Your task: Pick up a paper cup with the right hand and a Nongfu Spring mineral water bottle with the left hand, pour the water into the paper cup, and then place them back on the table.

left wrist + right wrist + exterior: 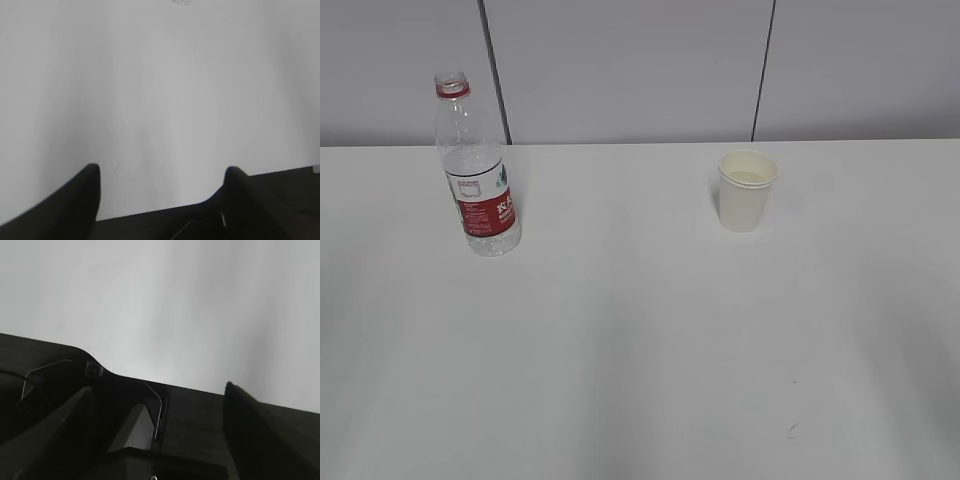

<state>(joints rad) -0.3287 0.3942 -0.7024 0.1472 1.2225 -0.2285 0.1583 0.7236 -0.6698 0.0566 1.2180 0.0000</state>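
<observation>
The table (640,340) is a plain white surface that fills most of the exterior view, with a grey panelled wall (620,60) behind its far edge. The Nongfu Spring mineral water bottle (475,170) stands upright near the far left corner of the surface, its red neck ring uppermost, no cap visible on its mouth, and the red-and-white label wrapped round its lower half. The paper cup (747,190) stands upright near the far edge, right of the middle and well apart from the bottle, with its mouth open to the top. No arm appears in the exterior view.

In the left wrist view the left hand (162,187) shows two dark fingers (80,200) rising from the bottom of the picture with a wide gap of white tabletop between them, so the fingers are spread and hold nothing. The bottle is not between them; only a small, blurred glint at the very top edge of that view shows, too faint to identify.

In the right wrist view the right hand (155,410) shows two dark fingers (245,430) likewise parted, with a dark surface and thin metal wires below and the white tabletop beyond. Nothing sits between these fingers, and the cup does not show in this view.
</observation>
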